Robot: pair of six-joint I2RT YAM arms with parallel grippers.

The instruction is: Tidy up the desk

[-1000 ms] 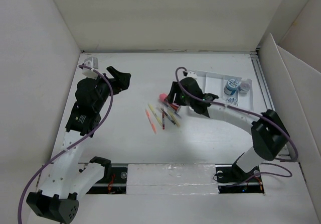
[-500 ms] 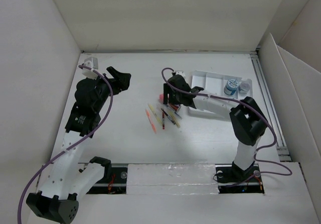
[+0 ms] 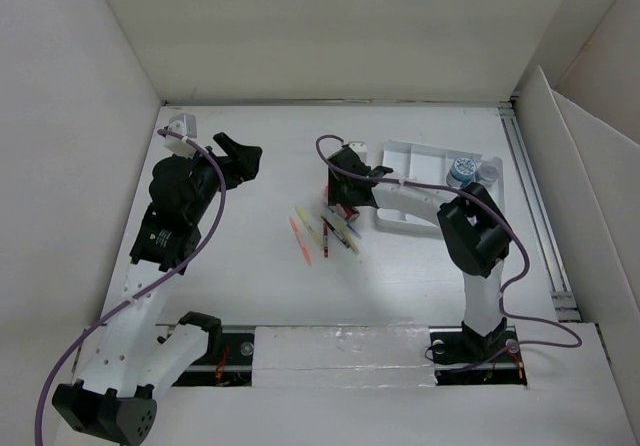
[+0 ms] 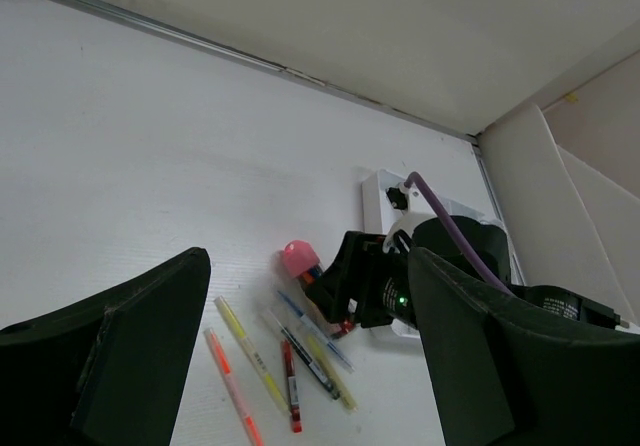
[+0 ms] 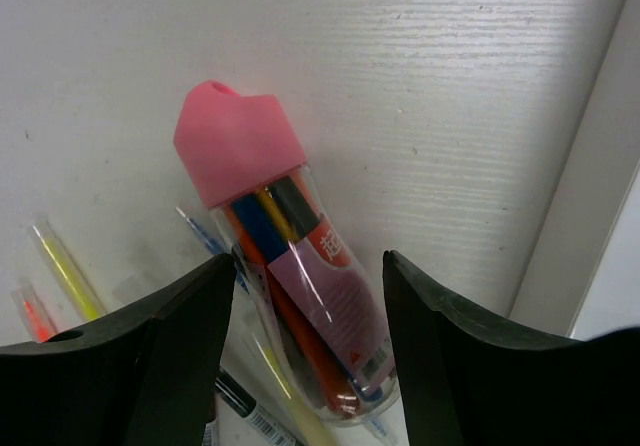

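The right fingers (image 5: 308, 264) stand on both sides of a clear plastic tube with a pink cap (image 5: 285, 266), very near to its walls. I cannot tell if they already clench it or only frame it. The tube is full of coloured pens and lies flat on the large flat white worktop (image 3: 400, 276), about at its middle and a little toward the far edge, with the cap pointing away from the right wrist.

Just beside the tube, on the side of the near edge, some loose pens lie spread on the worktop, among them a thin yellow highlighter (image 4: 250, 356), a thin orange highlighter (image 4: 232, 386) and a short red pen (image 4: 290, 386).

A shallow white compartment tray (image 3: 420, 151) sits toward the far right corner, and in its right part stand two small round blue-and-white containers (image 3: 458, 169).

The left fingers (image 4: 305, 261) are released – wide apart, with nothing between them – and hang above the worktop toward its far left corner, well apart from the pens.

The worktop itself fills the whole floor between the white walls.
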